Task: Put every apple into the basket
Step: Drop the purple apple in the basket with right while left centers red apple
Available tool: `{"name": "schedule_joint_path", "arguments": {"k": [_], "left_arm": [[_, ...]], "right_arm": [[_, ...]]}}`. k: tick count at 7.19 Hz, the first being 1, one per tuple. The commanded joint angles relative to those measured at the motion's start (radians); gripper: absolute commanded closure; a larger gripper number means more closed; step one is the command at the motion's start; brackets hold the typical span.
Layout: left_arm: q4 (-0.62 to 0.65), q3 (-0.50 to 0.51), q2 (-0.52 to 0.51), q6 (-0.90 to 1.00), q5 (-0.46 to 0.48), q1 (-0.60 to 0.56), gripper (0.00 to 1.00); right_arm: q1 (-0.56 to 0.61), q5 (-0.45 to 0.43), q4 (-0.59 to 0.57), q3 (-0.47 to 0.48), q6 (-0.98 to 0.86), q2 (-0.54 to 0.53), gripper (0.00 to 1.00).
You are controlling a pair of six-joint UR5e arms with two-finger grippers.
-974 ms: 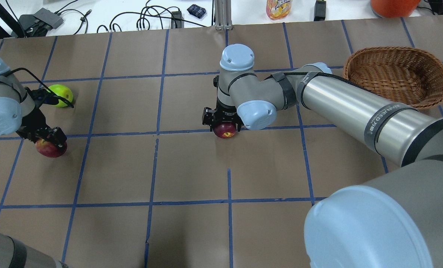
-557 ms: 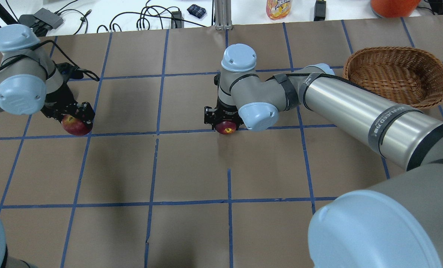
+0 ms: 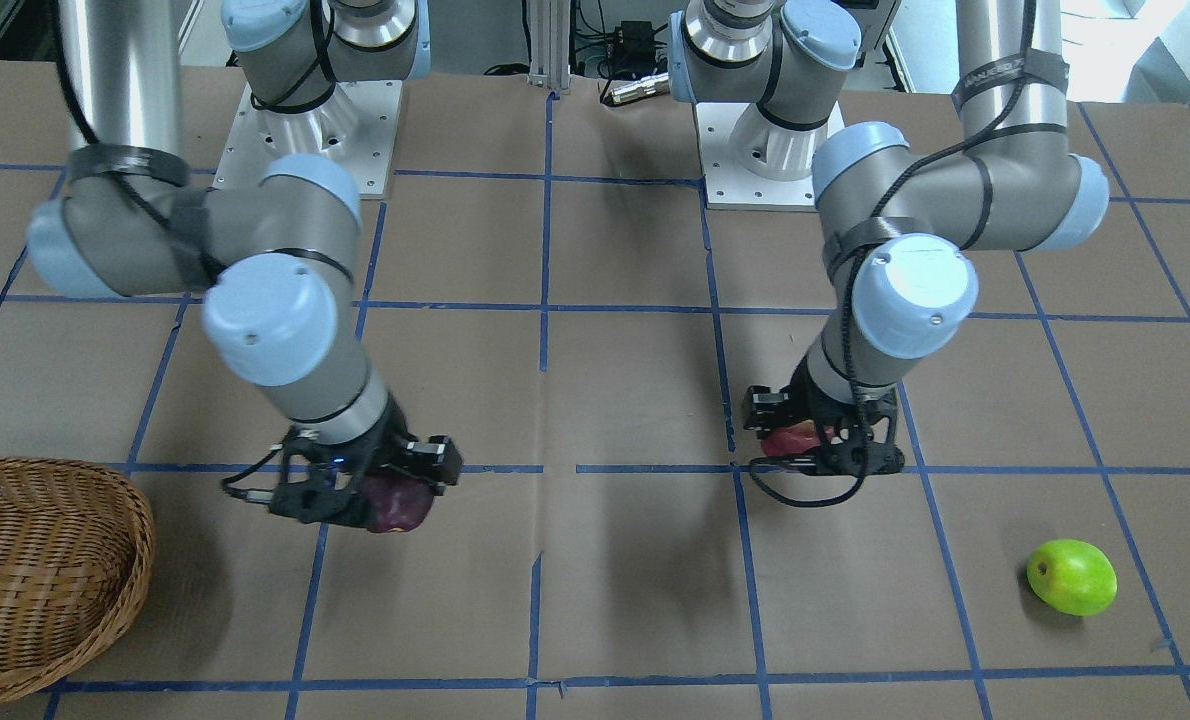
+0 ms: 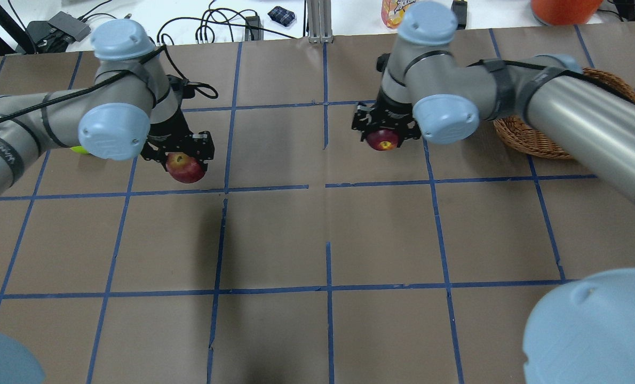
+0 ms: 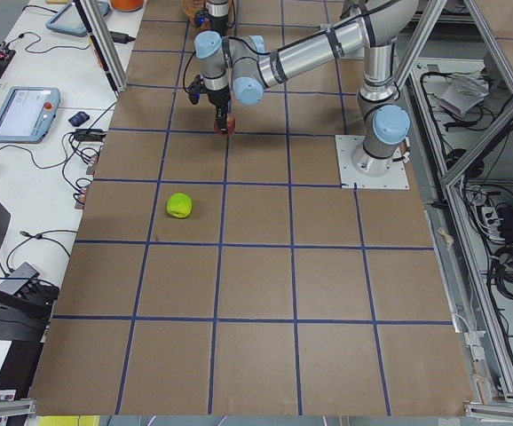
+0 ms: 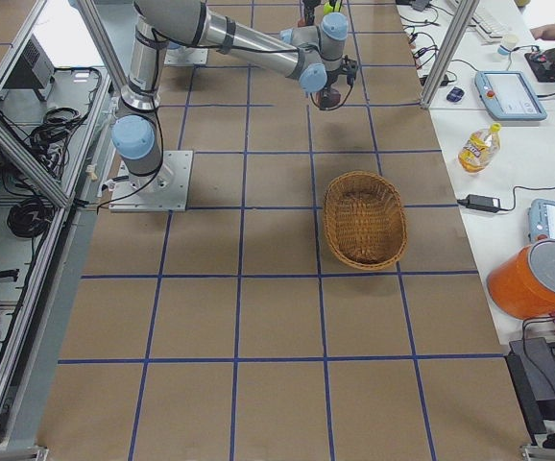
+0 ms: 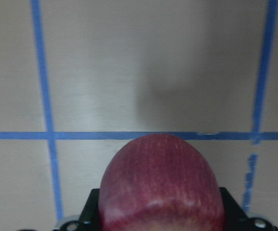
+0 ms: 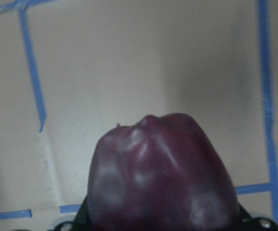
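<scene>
My left gripper is shut on the red apple and holds it above the table left of centre; the apple fills the bottom of the left wrist view. My right gripper is shut on the dark maroon apple, held above the table a little left of the wicker basket; it shows in the right wrist view. The basket looks empty. The lime green apple lies on the table at the far left, mostly hidden behind my left arm in the overhead view.
Brown paper with a blue tape grid covers the table. Behind its far edge are cables, a bottle and an orange container. My right arm's forearm hangs over the basket's left side.
My left gripper has carried the red apple to the right and farther from me, away from the green apple. My right gripper has carried the maroon apple right and back, toward the basket.
</scene>
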Motion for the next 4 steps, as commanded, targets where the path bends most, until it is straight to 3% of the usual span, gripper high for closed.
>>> {"name": "schedule_joint_path", "arguments": {"k": [1, 2, 4], "left_arm": [[0.042, 0.042, -0.087, -0.270, -0.121, -0.137, 0.69], [0.068, 0.065, -0.127, -0.391, -0.186, -0.188, 0.69], [0.105, 0.139, -0.203, -0.589, -0.219, -0.255, 0.69]], "right_arm": [[-0.235, -0.105, 0.026, -0.004, -0.182, -0.041, 1.00], [-0.305, -0.127, 0.031, -0.001, -0.290, -0.049, 1.00], [-0.419, -0.201, 0.040, -0.006, -0.418, -0.048, 1.00]]}}
